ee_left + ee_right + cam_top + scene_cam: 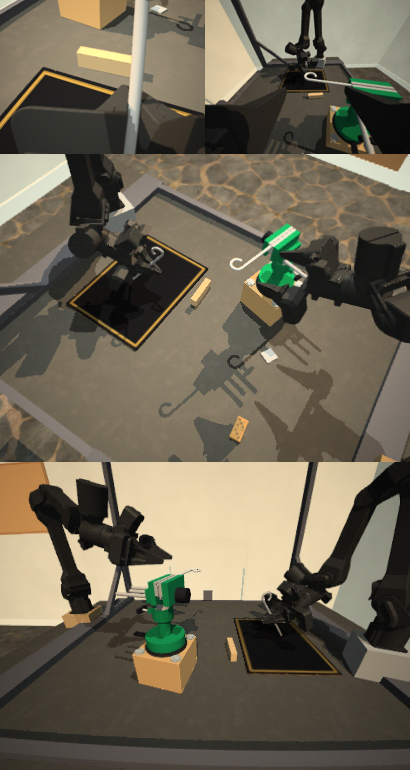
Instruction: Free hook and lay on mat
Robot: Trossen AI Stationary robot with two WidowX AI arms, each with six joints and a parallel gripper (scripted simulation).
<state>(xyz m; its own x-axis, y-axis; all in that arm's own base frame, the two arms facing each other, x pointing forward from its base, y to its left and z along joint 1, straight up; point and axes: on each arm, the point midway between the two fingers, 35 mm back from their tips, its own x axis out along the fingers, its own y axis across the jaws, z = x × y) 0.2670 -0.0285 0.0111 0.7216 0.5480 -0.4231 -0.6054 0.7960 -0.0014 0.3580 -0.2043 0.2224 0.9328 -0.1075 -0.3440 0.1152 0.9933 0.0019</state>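
My left gripper (150,265) is shut on a white metal hook and holds it just above the far part of the black mat (137,296). In the left wrist view the hook's straight shaft (137,69) runs up between the fingers. It also shows in the exterior view (270,607). The clamped hook (247,261) sticks out of the green vise (280,256), which stands on a tan block (262,301). My right gripper (160,553) is open and empty, up behind the vise jaws.
A tan wooden bar (201,292) lies between the mat and the vise block. A small white piece (270,355) and an orange tile (239,428) lie on the table nearer the front. A raised rim borders the table.
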